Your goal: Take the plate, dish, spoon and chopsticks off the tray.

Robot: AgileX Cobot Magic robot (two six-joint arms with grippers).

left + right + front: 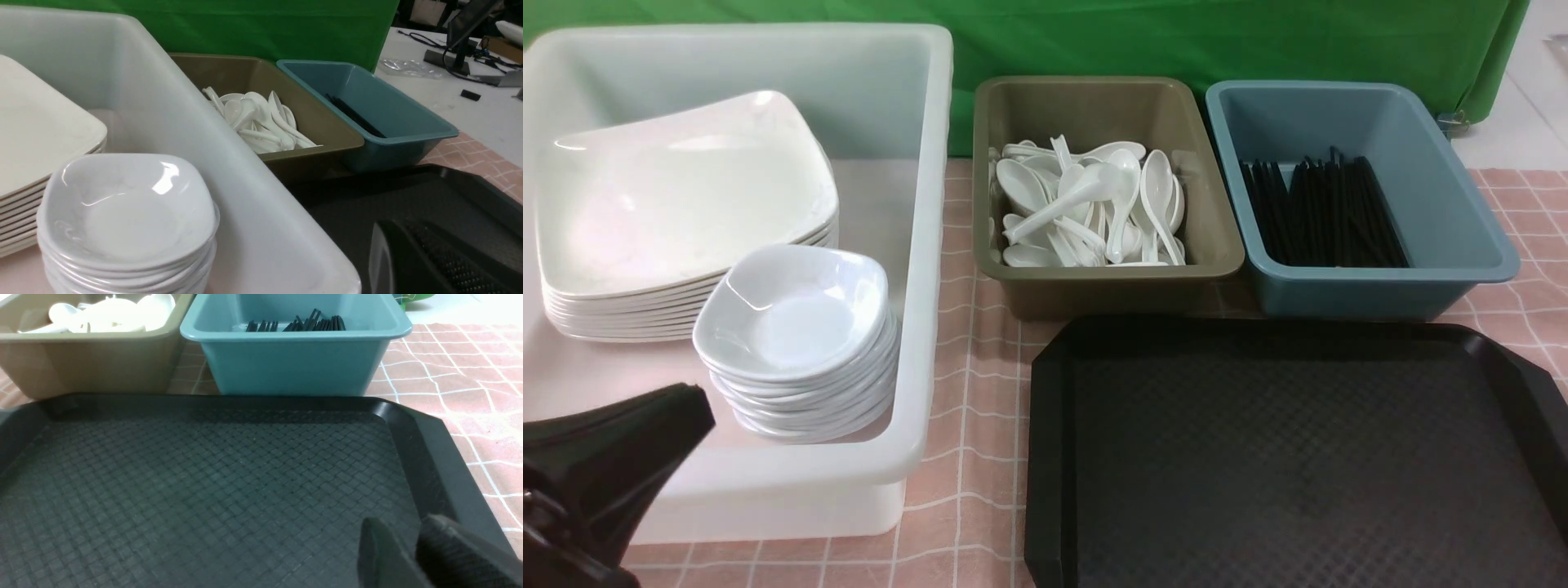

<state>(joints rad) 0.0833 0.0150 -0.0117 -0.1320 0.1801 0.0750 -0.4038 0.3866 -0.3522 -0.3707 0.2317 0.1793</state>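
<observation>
Beside the near wall of the white tub (907,343), the left gripper (398,226) has its fingers drawn together, with nothing between them. Its dark end enters the front view from the lower left corner, angled inward with the tip raised, and seems to hang just short of the stacked dishes (796,318). The right gripper (402,524), seen only in its own wrist view, shows its fingertips a little parted and nothing between them; the black tray (1298,457) lies beyond them, its woven surface and raised rim in plain sight.

Nearest the left gripper, then, are the small bluish-white dishes, piled in the tub's near right corner, the topmost facing upward with a slight tilt. Behind and to the left of them, the large square plates (686,196) form a second stack, leaning a little. The tray sits to the right of this tub, on a pink checked cloth (980,408).

Along the tray's far side stand two smaller tubs: the olive tub (1111,290) with white spoons (1094,204) lying in a jumble, and, to its right, the blue tub (1380,290) with black chopsticks (1331,212) bunched lengthwise inside. A green cloth (1094,41) hangs behind them.
</observation>
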